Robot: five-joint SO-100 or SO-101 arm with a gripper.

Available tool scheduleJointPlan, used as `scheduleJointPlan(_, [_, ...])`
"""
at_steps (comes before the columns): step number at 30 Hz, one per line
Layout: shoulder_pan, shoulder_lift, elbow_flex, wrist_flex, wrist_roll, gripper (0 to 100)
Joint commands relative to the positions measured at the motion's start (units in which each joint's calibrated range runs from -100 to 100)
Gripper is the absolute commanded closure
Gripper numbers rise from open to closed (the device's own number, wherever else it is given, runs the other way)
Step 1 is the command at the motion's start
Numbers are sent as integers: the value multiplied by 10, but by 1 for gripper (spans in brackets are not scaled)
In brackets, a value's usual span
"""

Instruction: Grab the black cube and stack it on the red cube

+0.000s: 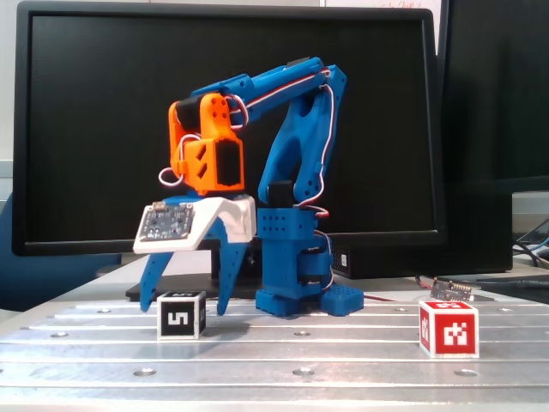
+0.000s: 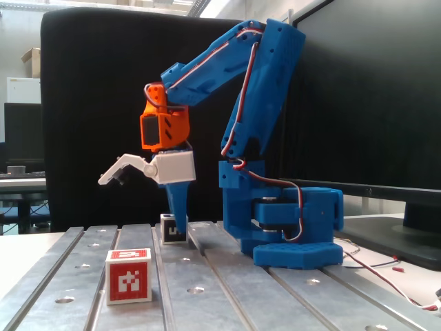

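1. Gripper [image 1: 184,302] spread wide, pointing down, its two blue fingers either side of the black cube [image 1: 181,315]; nothing is held. In the other fixed view one blue finger [image 2: 177,207] stands in front of the cube [image 2: 173,228], tip well below its top edge; contact cannot be told.
2. Black cube: rests on the tabletop [image 1: 300,352], left of the arm base [image 1: 296,275] in the first fixed view. Red cube [image 1: 449,328] sits well apart, far right in that view and nearest the camera in the other [image 2: 129,276].
3. Step in hand, as judged: final descent around the black cube, before closing.
4. Risks, as judged: fingers set off-centre would push or tip the cube when they shut; a tip landing on the top face would press it away instead of straddling it; smooth faces may slip in hard plastic fingers during the long carry; a skewed release would let it slide off the equally small red cube.
5. Materials and shapes: both cubes are sharp-edged, matt, with white borders and blocky white marker patterns. The arm is printed plastic, blue links with an orange wrist [image 1: 206,156] and a white gripper housing carrying a bare circuit board. Fingers are long, tapered blades. The tabletop is ribbed, brushed metal with grooves and round holes, faintly reflective.
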Motion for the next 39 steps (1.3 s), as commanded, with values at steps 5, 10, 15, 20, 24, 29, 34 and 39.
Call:
scheduleJointPlan(5, [1, -2, 14, -26, 0, 67])
scheduleJointPlan(10, [1, -2, 14, -34, 3, 67])
scheduleJointPlan(15, [0, -2, 14, -37, 4, 67])
scheduleJointPlan(20, [0, -2, 14, -35, 4, 67])
scheduleJointPlan(24, [5, -2, 7, -36, 10, 67])
scheduleJointPlan(29, [7, -2, 6, -37, 17, 67])
scheduleJointPlan(34, [7, -2, -4, -37, 18, 67])
scheduleJointPlan(39, [7, 10, -20, -37, 19, 67])
